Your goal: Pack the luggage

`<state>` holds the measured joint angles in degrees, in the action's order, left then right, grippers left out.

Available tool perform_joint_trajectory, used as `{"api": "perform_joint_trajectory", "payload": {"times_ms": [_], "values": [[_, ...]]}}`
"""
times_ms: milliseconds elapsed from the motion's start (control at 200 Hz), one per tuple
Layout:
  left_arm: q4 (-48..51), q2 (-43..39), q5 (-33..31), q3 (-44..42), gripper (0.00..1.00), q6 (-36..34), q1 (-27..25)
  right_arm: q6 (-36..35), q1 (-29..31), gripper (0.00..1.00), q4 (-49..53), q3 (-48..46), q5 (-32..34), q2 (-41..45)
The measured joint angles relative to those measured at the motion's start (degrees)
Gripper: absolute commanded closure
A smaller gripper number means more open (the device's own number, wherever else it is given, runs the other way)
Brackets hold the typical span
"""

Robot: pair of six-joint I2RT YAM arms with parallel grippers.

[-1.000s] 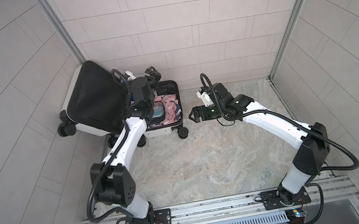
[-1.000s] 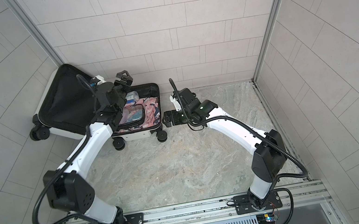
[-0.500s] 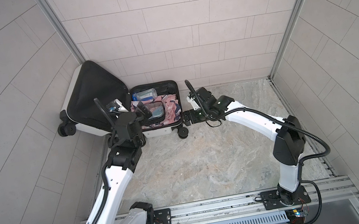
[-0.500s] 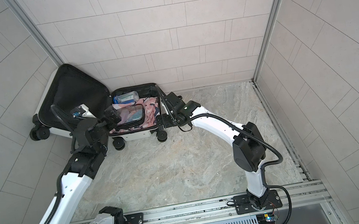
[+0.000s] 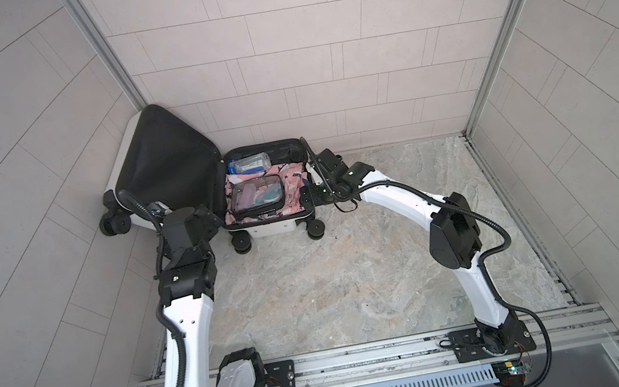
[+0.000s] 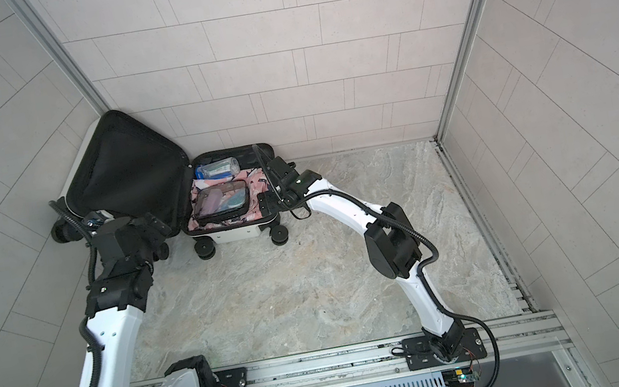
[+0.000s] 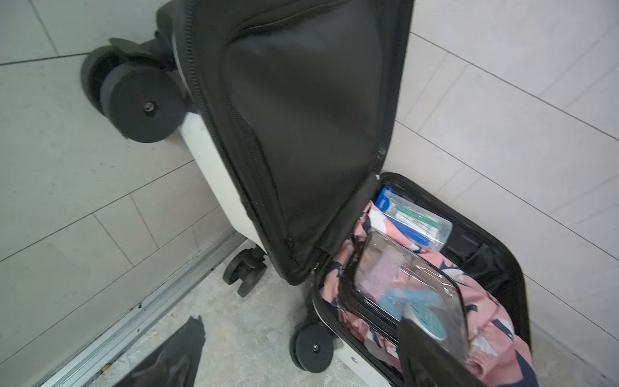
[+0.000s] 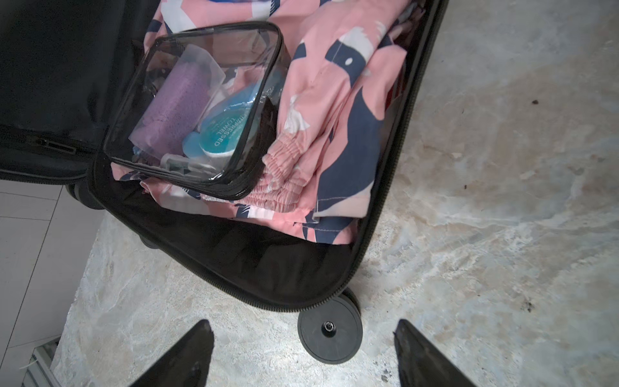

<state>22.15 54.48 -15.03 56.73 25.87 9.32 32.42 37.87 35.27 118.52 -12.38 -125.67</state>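
The fingers (image 7: 425,355) of your left gripper (image 7: 299,323) stand wide apart with nothing between them. In the left wrist view one dark finger crosses in front of the near corner of the clear pouch (image 7: 405,288), and you cannot tell whether it touches. The fingertips (image 8: 422,358) of your right gripper (image 8: 302,321) are likewise spread and empty. They hang over the marbled floor (image 8: 485,201) just outside the luggage (image 5: 273,229), with one black wheel (image 8: 330,335) showing between them, clear of both. In both top views the luggage lies open in the far left corner, its white base flat on the floor against the back wall (image 5: 299,57) and its wheels toward the robot. Its black-lined lid (image 5: 164,163) is raised and leans toward the left wall. Your left gripper sits at the near corner by the hinge; your right gripper sits at the opposite side of the base, just beside the rim. Inside the base a pink garment (image 8: 338,110) with navy and white print lies bunched and folded, covering most of the lining. The clear pouch, trimmed in black, rests on top of it on the hinge side and holds a purple roll and a teal round pack. Beyond it, toward the back wall, a clear cylindrical case (image 7: 413,221) with blue and green contents lies on its side. Both arms rise from the rail (image 5: 367,356) at the near edge.
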Motion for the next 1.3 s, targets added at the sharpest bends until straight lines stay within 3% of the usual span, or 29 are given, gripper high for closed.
{"api": "perform_joint_trajectory", "payload": {"times_ms": [205, 385, 821, 1296], "values": [[0.5, 7.1, -1.44, 2.51, 0.12, -2.99, 5.86, 0.66, 0.0, 0.12, 0.22, 2.23, -0.81, -2.6], [-0.81, 11.13, -6.73, 6.97, 0.17, -7.34, 9.31, 0.68, -0.2, 0.09, 0.7, 2.36, -2.45, -3.1], [-6.43, 23.34, -9.75, 15.28, 0.23, -12.66, 11.13, 0.94, -1.42, 0.11, 2.47, 7.54, -4.48, -7.78], [-12.02, 28.22, -8.02, 20.55, 0.31, -14.45, 13.31, 2.78, -1.79, 0.22, 2.69, 11.43, -5.42, -12.59]]}}
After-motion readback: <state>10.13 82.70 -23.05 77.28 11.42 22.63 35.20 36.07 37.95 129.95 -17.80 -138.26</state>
